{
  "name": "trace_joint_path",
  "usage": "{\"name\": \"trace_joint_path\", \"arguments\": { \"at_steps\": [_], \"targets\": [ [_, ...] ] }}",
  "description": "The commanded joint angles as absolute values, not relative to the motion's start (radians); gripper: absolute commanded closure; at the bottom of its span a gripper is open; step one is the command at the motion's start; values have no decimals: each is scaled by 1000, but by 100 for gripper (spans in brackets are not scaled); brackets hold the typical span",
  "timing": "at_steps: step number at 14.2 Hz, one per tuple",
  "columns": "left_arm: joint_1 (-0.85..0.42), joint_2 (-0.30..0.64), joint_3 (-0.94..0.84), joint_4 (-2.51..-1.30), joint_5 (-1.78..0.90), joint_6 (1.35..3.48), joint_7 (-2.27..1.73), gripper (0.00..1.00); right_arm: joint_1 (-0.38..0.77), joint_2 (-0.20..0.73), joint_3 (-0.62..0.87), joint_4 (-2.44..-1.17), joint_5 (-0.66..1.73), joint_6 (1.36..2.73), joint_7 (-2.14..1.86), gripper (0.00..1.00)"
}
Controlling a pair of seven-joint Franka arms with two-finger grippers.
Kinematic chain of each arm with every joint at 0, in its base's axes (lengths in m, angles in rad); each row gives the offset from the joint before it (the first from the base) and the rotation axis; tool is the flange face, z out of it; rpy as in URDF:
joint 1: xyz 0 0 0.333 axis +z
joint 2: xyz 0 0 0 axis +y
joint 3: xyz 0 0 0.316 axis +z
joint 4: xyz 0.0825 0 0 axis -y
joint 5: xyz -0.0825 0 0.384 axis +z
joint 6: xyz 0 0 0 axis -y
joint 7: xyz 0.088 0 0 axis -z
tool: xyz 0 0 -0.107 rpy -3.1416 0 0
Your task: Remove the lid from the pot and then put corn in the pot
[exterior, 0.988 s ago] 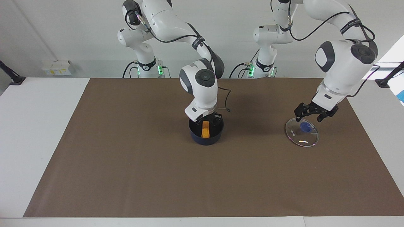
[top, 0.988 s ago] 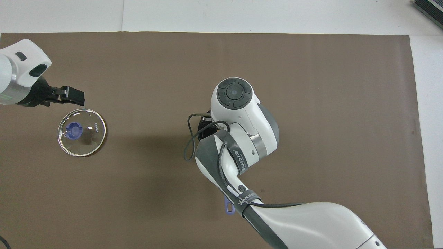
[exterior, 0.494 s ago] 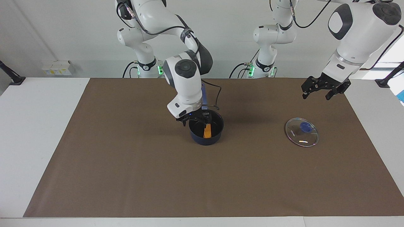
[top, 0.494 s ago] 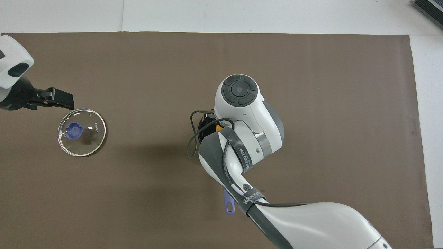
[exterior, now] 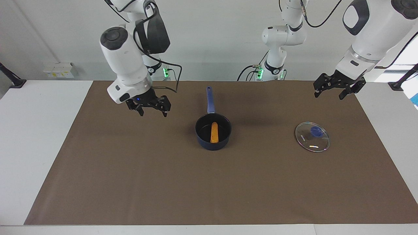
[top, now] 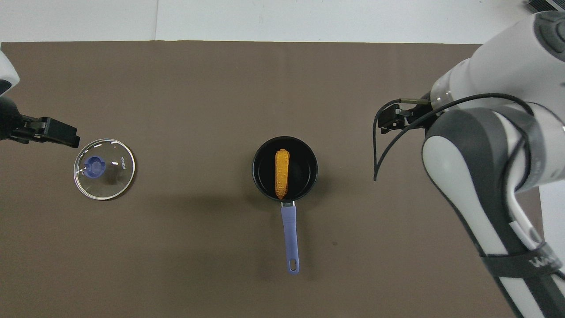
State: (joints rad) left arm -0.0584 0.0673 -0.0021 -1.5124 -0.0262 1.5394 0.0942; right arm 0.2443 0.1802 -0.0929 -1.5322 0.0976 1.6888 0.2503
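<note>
The corn (exterior: 214, 132) lies inside the pot (exterior: 213, 139), lengthwise with its handle. The lid (exterior: 312, 136) rests flat on the mat toward the left arm's end; glass, likely fragile, best taken by its knob. Left gripper (exterior: 335, 88) and right gripper (exterior: 149, 106) hang spread wide, empty.

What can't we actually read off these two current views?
- Left gripper, overhead view: the fingers show, the arm behind them cut off by the frame edge.
- Right gripper, overhead view: mostly covered by its own arm and cable.
- Lid lettering: too small to read in the facing view.
- Underside of the corn: hidden inside the pot.
</note>
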Motion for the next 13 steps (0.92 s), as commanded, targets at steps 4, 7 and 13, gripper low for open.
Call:
{"name": "trace_joint_path", "arguments": {
  "at_steps": [4,7,13],
  "targets": [
    [-66,77,8,-1494,-31,1519,100,0,94,40,-84,-1551,97,1528,130,0],
    [-67,83,8,-1483,-22,1519,59,0,81,-1,-87,-1528,31,1493,126,0],
    [-55,71,20,-1450,-29,1460,38,0,81,-57,-124,-1479,14,1417,110,0]
  ]
}}
